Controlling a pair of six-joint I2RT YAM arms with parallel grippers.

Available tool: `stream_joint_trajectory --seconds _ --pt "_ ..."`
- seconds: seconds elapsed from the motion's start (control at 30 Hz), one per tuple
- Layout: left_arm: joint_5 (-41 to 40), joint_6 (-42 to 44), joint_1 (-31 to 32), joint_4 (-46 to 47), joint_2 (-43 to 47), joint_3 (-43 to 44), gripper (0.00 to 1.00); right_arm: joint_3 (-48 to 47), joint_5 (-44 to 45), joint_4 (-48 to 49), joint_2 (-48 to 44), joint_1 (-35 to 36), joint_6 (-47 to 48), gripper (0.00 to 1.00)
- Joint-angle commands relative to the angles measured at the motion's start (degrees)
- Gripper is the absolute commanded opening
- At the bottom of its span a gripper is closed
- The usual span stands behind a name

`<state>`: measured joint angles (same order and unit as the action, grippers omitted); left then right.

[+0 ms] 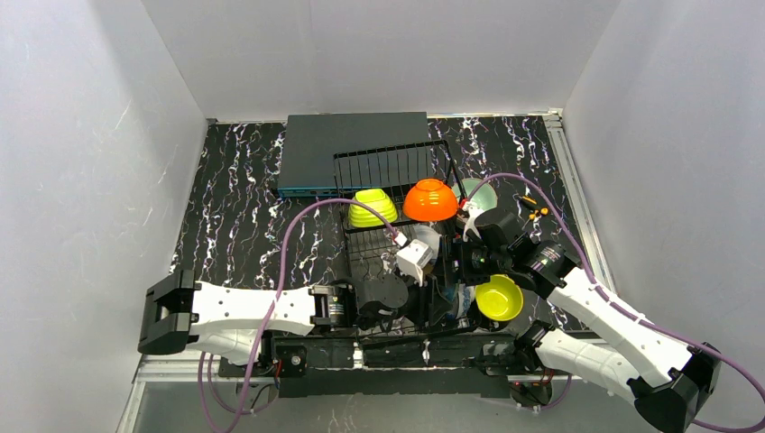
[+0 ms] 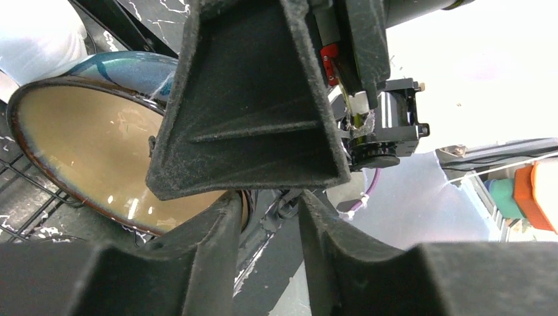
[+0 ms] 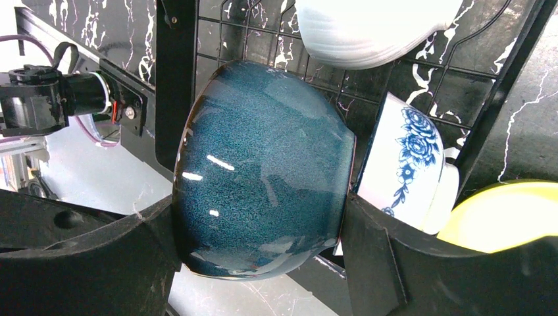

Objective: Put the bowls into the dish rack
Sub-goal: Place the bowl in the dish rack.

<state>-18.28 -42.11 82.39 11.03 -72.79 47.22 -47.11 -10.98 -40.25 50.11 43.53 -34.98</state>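
Note:
My right gripper (image 3: pixel 260 253) is shut on a teal bowl (image 3: pixel 263 164), which lies on its side with one finger on each side. Behind it is the black wire dish rack (image 3: pixel 263 39), with a white bowl (image 3: pixel 368 26) and a blue-white patterned bowl (image 3: pixel 411 164) in it. A yellow bowl (image 3: pixel 507 217) sits at the right. In the left wrist view the teal bowl's beige inside (image 2: pixel 99 151) faces me. My left gripper (image 2: pixel 270 207) is a narrow gap apart with nothing in it, just beside the rim. From above, lime green (image 1: pixel 373 207), orange (image 1: pixel 430 199) and mint (image 1: pixel 478 192) bowls stand at the rack (image 1: pixel 388 167).
A flat dark grey box (image 1: pixel 352 149) lies behind the rack. The yellow bowl (image 1: pixel 499 298) sits near the right arm's base. Both wrists crowd together at the rack's near end, with purple cables looping over it. Small orange bits (image 1: pixel 534 212) lie at the far right.

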Motion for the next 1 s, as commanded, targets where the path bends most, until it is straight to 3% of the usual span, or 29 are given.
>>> stream_joint_trajectory --seconds 0.0,0.17,0.3,0.33,0.53,0.63,0.73,0.97 --pt "-4.98 -1.02 0.40 3.38 -1.55 1.57 0.27 -3.06 -0.95 4.01 -0.97 0.21 -1.23 0.01" --pt "-5.14 -0.64 0.48 4.27 -1.91 1.42 0.00 -3.16 -0.79 3.71 -1.13 0.16 -1.32 0.01" --pt "-5.79 -2.80 0.41 4.67 0.34 -1.09 0.00 -3.16 -0.66 3.94 -1.52 0.19 -1.36 0.01" --pt "-5.73 -3.13 0.42 5.04 1.08 -1.88 0.00 -3.16 -0.69 4.09 -1.66 0.16 -1.40 0.06" --pt "-4.16 -3.93 0.48 7.73 5.19 -6.35 0.00 -2.92 -2.28 6.27 -2.47 0.20 -1.91 0.63" --pt "-3.36 -3.90 0.40 10.49 7.37 -9.18 0.00 -2.48 -2.44 7.43 -3.49 0.16 -2.73 0.86" --pt "-3.26 -5.06 0.44 13.63 9.48 -12.68 0.00 -2.45 -2.20 7.91 -4.31 0.16 -3.14 0.98" --pt "-3.03 -5.88 0.43 21.12 10.69 -18.10 0.00 -3.59 -0.80 7.74 -5.20 0.15 -3.17 0.99"
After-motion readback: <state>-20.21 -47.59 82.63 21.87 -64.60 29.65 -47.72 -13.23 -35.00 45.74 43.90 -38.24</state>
